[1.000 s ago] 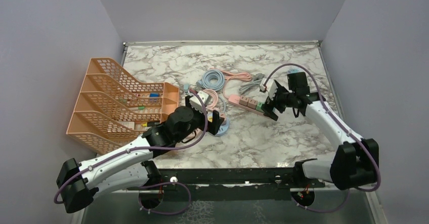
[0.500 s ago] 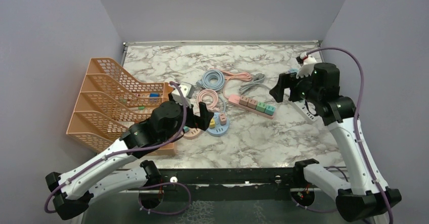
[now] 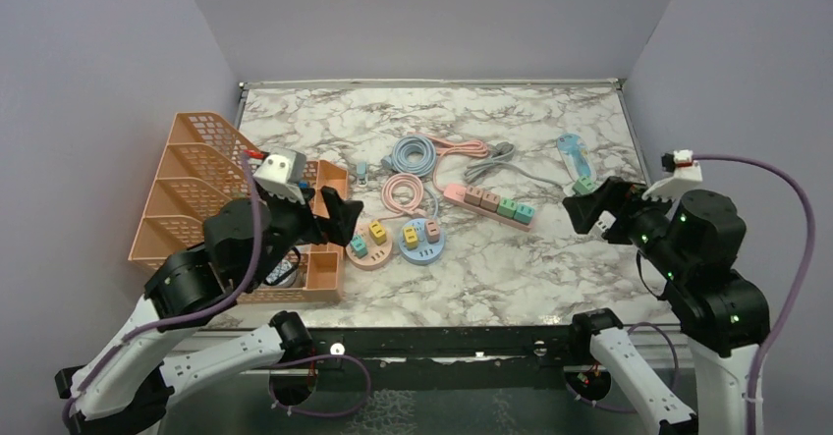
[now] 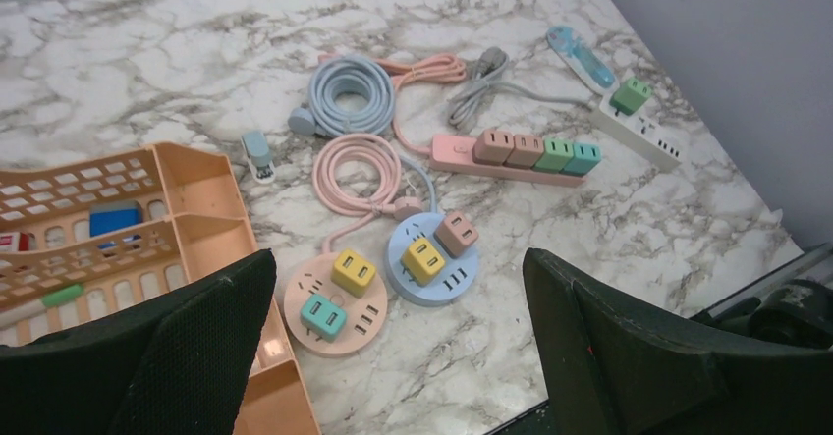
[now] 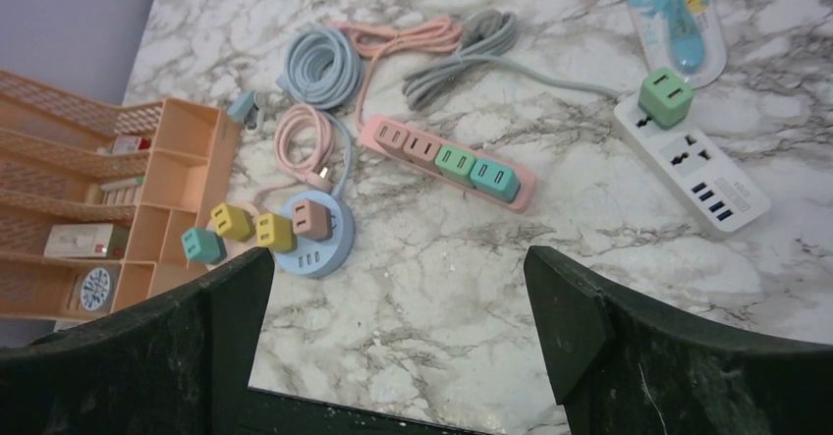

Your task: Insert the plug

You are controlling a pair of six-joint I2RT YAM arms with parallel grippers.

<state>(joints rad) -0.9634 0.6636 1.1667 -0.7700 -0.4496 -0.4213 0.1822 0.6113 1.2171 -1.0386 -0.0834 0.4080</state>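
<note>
- Left gripper [image 4: 398, 263] hangs wide open, empty, above the table [image 4: 609, 229].
- Orange organiser [image 4: 201, 175] holds a blue block [image 4: 115, 219] in one compartment.
- Green plug [image 4: 631, 94] sits in the white strip [image 4: 643, 138], far right.
- Right gripper [image 5: 398, 258] too: gaping, empty.

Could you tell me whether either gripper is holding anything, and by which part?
Nothing is held: the left gripper and the right gripper both show open, empty jaws.

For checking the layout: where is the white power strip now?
In the right wrist view, the white power strip lies on the right side of the table, right of the pink power strip, beside the blue packet, a green plug on it.
</note>
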